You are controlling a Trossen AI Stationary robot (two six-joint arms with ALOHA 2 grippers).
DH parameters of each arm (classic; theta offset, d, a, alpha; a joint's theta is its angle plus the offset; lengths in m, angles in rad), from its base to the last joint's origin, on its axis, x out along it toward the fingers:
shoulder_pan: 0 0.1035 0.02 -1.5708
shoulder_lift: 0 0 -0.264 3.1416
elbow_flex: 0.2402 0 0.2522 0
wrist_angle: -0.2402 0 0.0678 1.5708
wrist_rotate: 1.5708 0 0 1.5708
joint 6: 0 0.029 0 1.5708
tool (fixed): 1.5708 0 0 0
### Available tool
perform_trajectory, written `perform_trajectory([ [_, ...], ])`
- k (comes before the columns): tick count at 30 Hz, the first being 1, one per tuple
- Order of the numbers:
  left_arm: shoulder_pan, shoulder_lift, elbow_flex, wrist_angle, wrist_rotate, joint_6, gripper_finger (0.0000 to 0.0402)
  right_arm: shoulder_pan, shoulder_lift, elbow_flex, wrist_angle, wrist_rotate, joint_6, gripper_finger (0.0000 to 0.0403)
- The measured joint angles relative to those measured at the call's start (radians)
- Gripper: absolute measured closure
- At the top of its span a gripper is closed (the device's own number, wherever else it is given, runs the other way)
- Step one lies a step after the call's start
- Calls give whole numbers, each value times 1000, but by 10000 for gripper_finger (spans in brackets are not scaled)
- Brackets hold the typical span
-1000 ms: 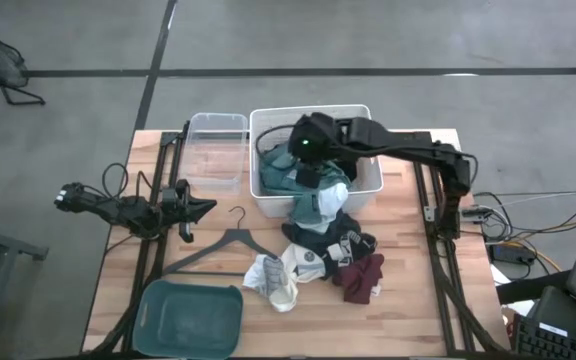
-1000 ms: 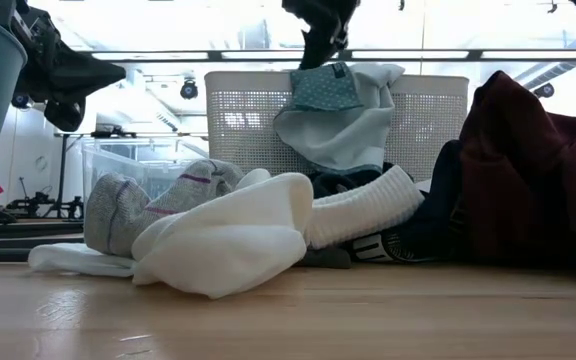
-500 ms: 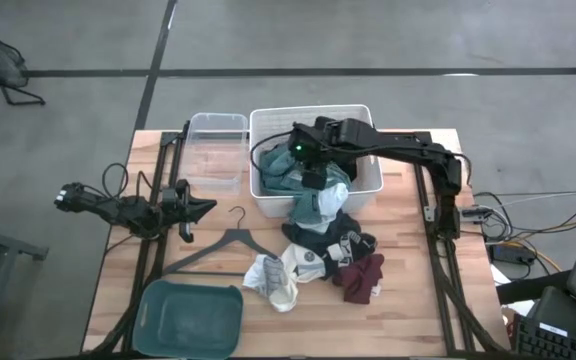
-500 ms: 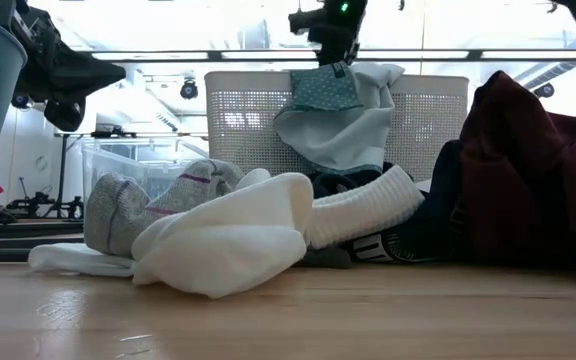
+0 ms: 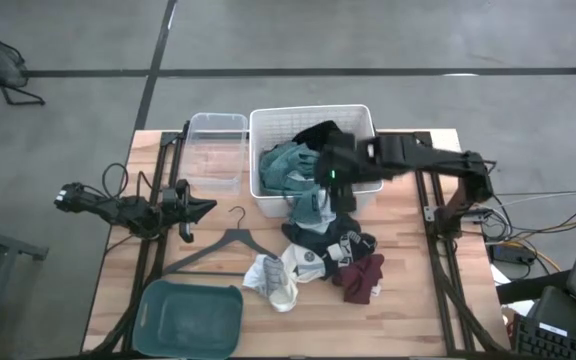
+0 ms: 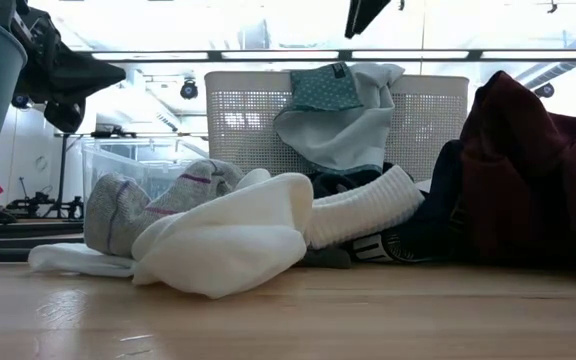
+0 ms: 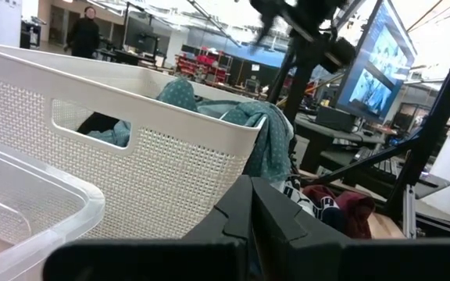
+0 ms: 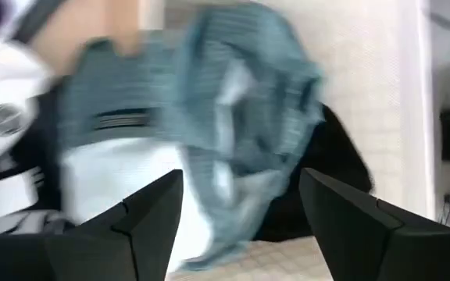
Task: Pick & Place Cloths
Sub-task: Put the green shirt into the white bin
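The teal-green cloth point(image 5: 286, 170) lies in the white basket point(image 5: 358, 115), and one part of it hangs over the basket's near rim point(image 6: 338, 120). On the table in front lie a black cloth with white print point(image 5: 334, 244), a maroon one point(image 5: 360, 276) and white-grey ones point(image 5: 273, 280). My right gripper point(image 8: 241, 218) hovers open above the basket's near right part point(image 5: 336, 180), with nothing between its fingers. My left gripper point(image 5: 196, 207) waits shut at the table's left, pointing level at the basket point(image 7: 131, 156).
A clear plastic container point(image 5: 216, 150) stands left of the basket. A black hanger point(image 5: 223, 245) lies near the left gripper, and a teal bin point(image 5: 190, 318) sits at the near left corner. Bare wood shows at the near edge point(image 6: 288, 320).
My right gripper has opened and let go of the teal-green cloth. It then rose and swung toward the table's right and near edges. The cloth stays draped over the basket's near rim.
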Motion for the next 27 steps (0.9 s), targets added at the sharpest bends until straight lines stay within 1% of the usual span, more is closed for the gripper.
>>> perform_trajectory([
  [4, 0, 0, 0, 0, 0, 0, 392, 117, -6, -67, 3, 34, 14, 159],
  [6, 0, 0, 0, 0, 0, 0, 392, 171, -6, -108, 1, 68, 22, 165],
  [8, 0, 0, 0, 0, 0, 0, 392, 223, -5, -158, 8, 124, 27, 170],
  [10, 0, 0, 0, 0, 0, 0, 392, 272, -5, -213, 23, 204, 24, 173],
  [13, 0, 0, 0, 0, 0, 0, 392, 324, -5, -287, 37, 307, 26, 174],
  [21, 0, 0, 0, 0, 0, 0, 392, 371, -5, -462, 108, 490, 27, 152],
  [24, 0, 0, 0, -1, 0, 0, 392, 371, -5, -526, 138, 595, 27, 146],
  [27, 0, 0, 0, -2, 0, 0, 392, 370, -5, -575, 188, 727, 19, 145],
])
